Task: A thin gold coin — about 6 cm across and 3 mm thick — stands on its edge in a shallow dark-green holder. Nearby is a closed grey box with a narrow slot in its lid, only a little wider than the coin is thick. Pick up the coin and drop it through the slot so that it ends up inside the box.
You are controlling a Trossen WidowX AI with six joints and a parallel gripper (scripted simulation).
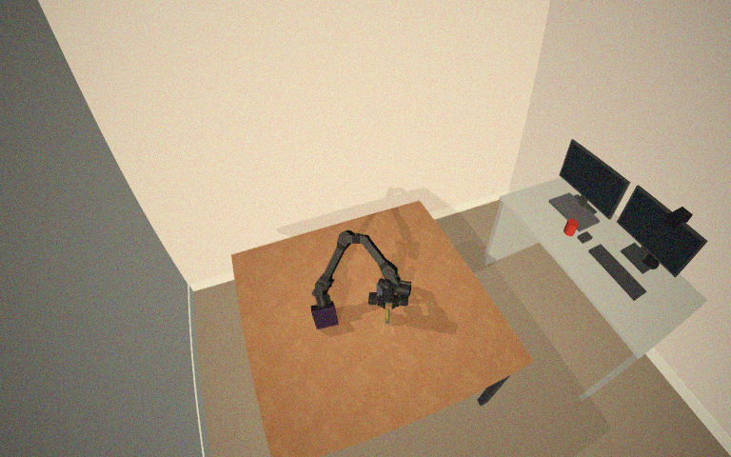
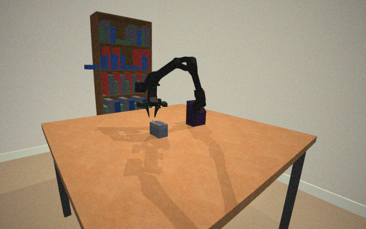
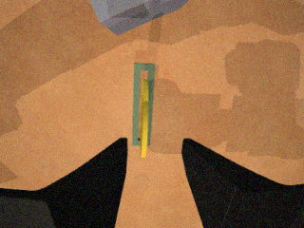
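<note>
The gold coin stands on edge in the dark-green holder, a narrow upright line in the wrist view. My gripper is open and empty, pointing down above the table. In the wrist view the coin's near end shows between the fingertips, left of the middle, and most of the coin lies beyond them. The grey box is closed, with its slot line visible on the lid in the exterior view. In the top view the arm hides the box; in the exterior view the box hides the holder.
The arm's dark purple base block stands on the wooden table. The grey box is just beyond the holder's far end in the wrist view. A desk with monitors and a bookshelf stand away from the table.
</note>
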